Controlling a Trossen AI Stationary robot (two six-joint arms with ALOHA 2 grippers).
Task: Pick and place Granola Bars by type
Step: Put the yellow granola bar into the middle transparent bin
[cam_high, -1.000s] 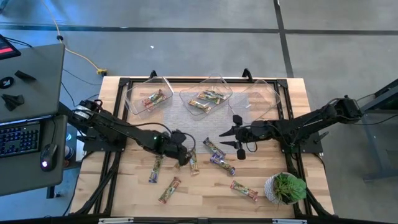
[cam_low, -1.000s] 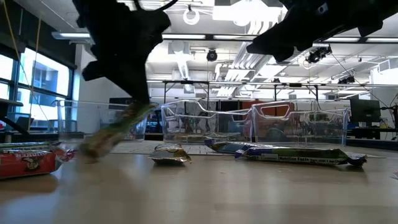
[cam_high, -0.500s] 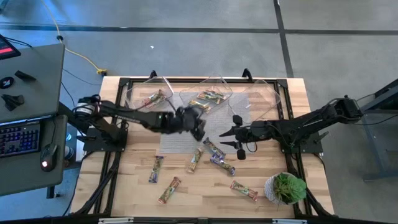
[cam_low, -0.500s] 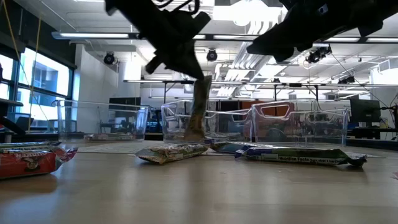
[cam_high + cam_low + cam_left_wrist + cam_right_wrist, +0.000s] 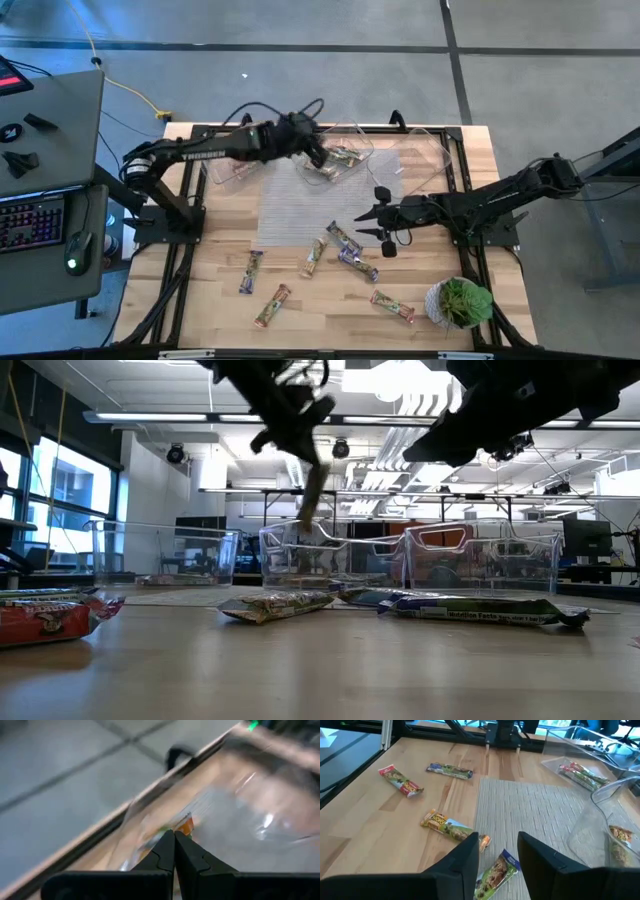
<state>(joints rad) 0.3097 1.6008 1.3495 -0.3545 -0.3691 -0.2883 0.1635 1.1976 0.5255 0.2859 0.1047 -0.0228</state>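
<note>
My left gripper (image 5: 318, 156) is shut on a green-tan granola bar (image 5: 313, 495) above the middle clear tub (image 5: 350, 135), which holds other bars (image 5: 338, 158). In the left wrist view the shut fingertips (image 5: 174, 838) hide most of that bar. My right gripper (image 5: 366, 222) hovers open over the grey mat's right part, near a purple bar (image 5: 343, 236); its wrist view shows the open gap (image 5: 498, 845). Several more bars lie flat on the wood, among them a green-tan one (image 5: 316, 256), a purple one (image 5: 358, 263) and a red-orange one (image 5: 392, 306). My left gripper pinches the green-tan bar by its upper end (image 5: 186, 827) between both fingers, which come slanting down from above. The bar hangs below the fingers, nearly upright and lifted clear, its lower end (image 5: 306, 512) just above the tub's rim.
Three clear tubs stand along the far edge: left (image 5: 225, 160), middle, right (image 5: 428, 152). A grey mat (image 5: 300, 200) covers the table's middle. A potted plant (image 5: 459, 302) sits at the near right corner. Two bars (image 5: 250, 271) (image 5: 272, 305) lie near left.
My left gripper, shut on the green-tan bar throughout, has risen from the near-left part of the table and swung toward the far edge, over the mat to above the middle tub. The bar has gone from slanted low over the wood to hanging nearly upright.
</note>
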